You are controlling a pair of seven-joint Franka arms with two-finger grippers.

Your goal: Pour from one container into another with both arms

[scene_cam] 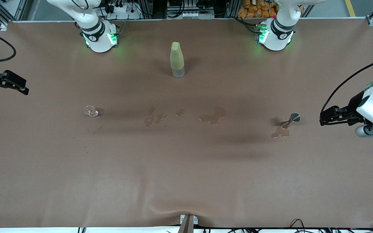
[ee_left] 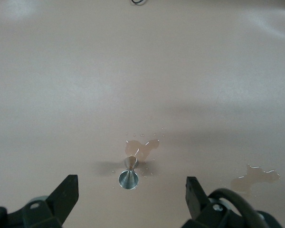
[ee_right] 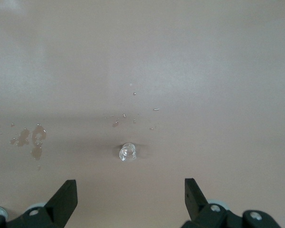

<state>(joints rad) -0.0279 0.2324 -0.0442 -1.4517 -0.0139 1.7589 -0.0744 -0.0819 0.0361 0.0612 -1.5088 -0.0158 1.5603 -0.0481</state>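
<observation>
Judging by what lies on the worktop (scene_cam: 186,181), nothing is held yet: the stemmed cup (scene_cam: 292,119) stands beside a puddle (scene_cam: 280,132) toward the left arm's end, the glass beaker (scene_cam: 91,111) toward the right arm's end. Both lifts and the pour are left. Left claw (scene_cam: 323,119) and right claw (scene_cam: 24,89) are spread empty at those edges; a bottle (scene_cam: 177,59) stands farthest.

Even, soft overhead light; broad faint shadows band the bench (scene_cam: 186,181). The spilled puddles (scene_cam: 212,116) glint with small highlights. Wrist views look paler, washed, slightly soft.
</observation>
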